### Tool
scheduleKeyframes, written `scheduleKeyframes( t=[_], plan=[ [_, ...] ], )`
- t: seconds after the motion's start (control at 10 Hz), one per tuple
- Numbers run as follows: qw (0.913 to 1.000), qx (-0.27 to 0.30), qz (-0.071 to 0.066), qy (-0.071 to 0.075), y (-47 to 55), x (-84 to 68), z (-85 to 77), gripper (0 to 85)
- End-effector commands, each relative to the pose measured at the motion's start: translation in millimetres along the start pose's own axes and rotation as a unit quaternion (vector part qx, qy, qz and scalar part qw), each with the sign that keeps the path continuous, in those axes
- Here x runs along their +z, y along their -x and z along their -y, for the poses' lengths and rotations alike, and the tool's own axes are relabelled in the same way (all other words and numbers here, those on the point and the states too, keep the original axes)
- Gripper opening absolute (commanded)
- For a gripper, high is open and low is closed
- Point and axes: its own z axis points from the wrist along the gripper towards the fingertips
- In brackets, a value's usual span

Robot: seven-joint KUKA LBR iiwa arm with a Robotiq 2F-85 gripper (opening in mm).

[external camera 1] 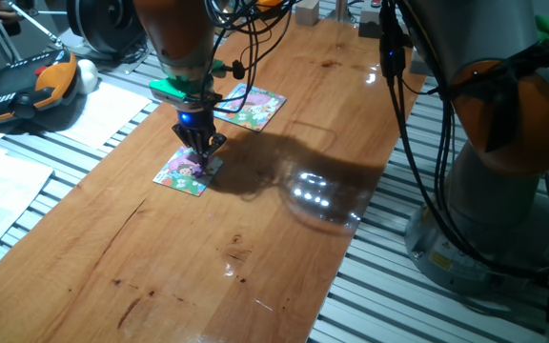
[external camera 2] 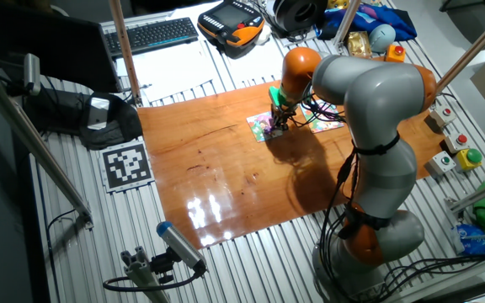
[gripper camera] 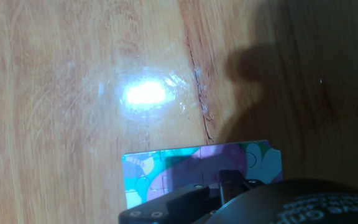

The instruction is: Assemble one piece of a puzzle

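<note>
The puzzle (external camera 1: pixel 183 172) lies flat on the wooden table, a small square with green edges and a pink-purple figure. It also shows in the other fixed view (external camera 2: pixel 263 128) and at the bottom of the hand view (gripper camera: pixel 166 169). My gripper (external camera 1: pixel 202 151) points straight down at the puzzle's far right corner. Its fingers are drawn together to a point, at or just above the surface. The gripper also shows in the other fixed view (external camera 2: pixel 279 124) and the hand view (gripper camera: pixel 227 182). The tiny purple-pink piece is hidden; I cannot tell whether it is between the fingertips.
A slightly larger lilac-and-white square puzzle (external camera 1: pixel 254 107) lies just behind the gripper. The wooden table (external camera 1: pixel 255 248) has a slatted metal bench around it. A teach pendant (external camera 1: pixel 27 90) and papers lie at the left. The arm's base (external camera 1: pixel 513 191) stands at the right.
</note>
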Motion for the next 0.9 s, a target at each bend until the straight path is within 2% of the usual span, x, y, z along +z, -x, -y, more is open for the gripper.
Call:
scheduleKeyframes(
  t=[0.0, 0.8],
  plan=[
    [1.0, 0.0, 0.0, 0.0, -0.2, -0.3, 0.1, 0.0],
    [1.0, -0.002, 0.004, 0.001, -0.9, 2.4, 0.0, 0.0]
  ],
)
